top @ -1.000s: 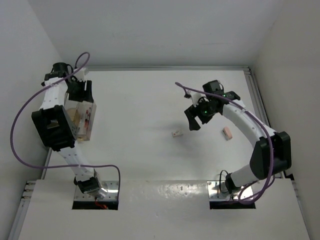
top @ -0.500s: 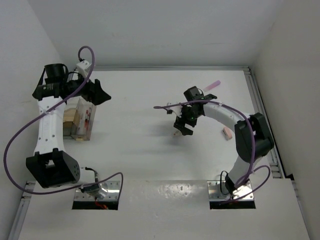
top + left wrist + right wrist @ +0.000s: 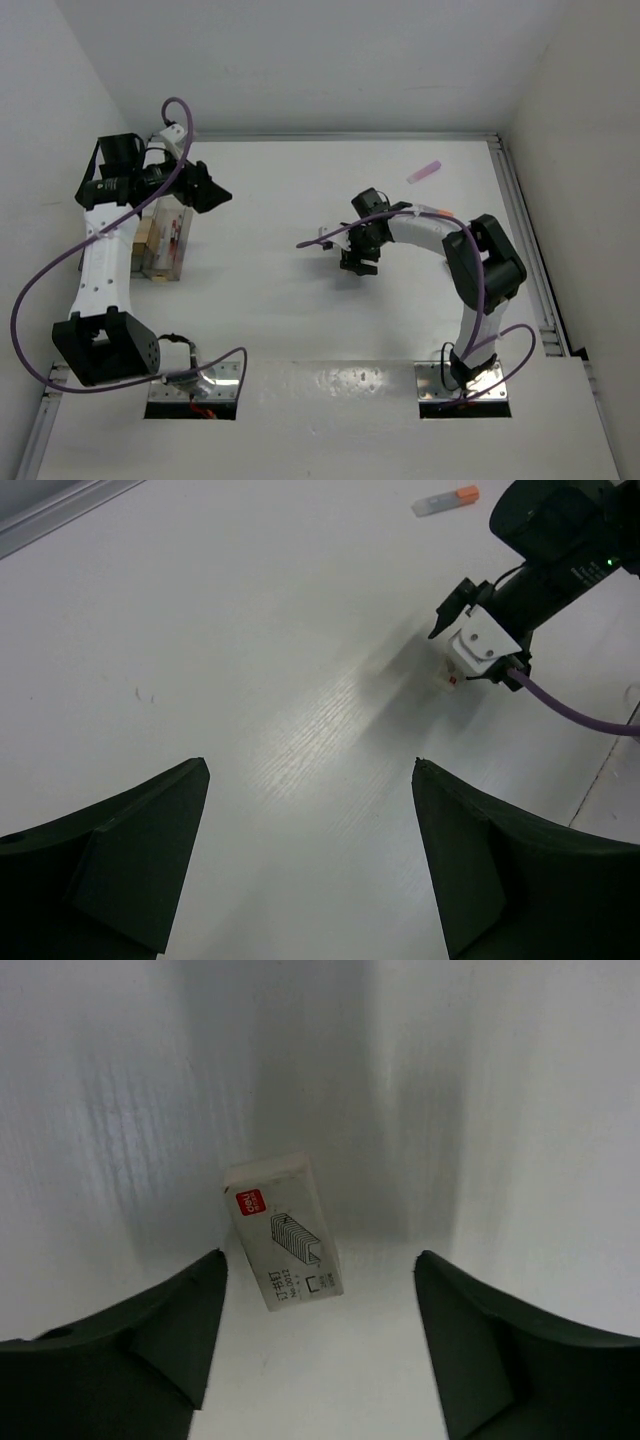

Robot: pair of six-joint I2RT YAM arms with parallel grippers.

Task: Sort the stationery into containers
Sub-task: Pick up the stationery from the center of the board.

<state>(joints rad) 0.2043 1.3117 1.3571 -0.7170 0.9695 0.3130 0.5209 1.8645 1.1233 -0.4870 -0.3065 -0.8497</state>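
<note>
A small whitish block (image 3: pixel 285 1230), a printed box with a red logo and a staple drawing, lies on the white table. My right gripper (image 3: pixel 320 1252) is open low over it, and the block sits just ahead between the fingers, nearer the left one. From above, the right gripper (image 3: pixel 355 262) covers the block. The pink marker (image 3: pixel 424 171) lies alone at the back right. The containers (image 3: pixel 165 240), clear tan-tinted bins holding some red-marked stationery, stand at the left, partly under my left arm. My left gripper (image 3: pixel 210 192) hangs right of them, open and empty (image 3: pixel 310 762).
In the left wrist view a small piece with a whitish body and an orange-pink end (image 3: pixel 445 500) lies beyond the right arm. A metal rail (image 3: pixel 520 200) edges the table's right side. Purple cables loop off both arms.
The right gripper moved left and down over the whitish block, and its arm now covers the pink eraser. The left gripper swung right, away from the containers, and opened wider.
</note>
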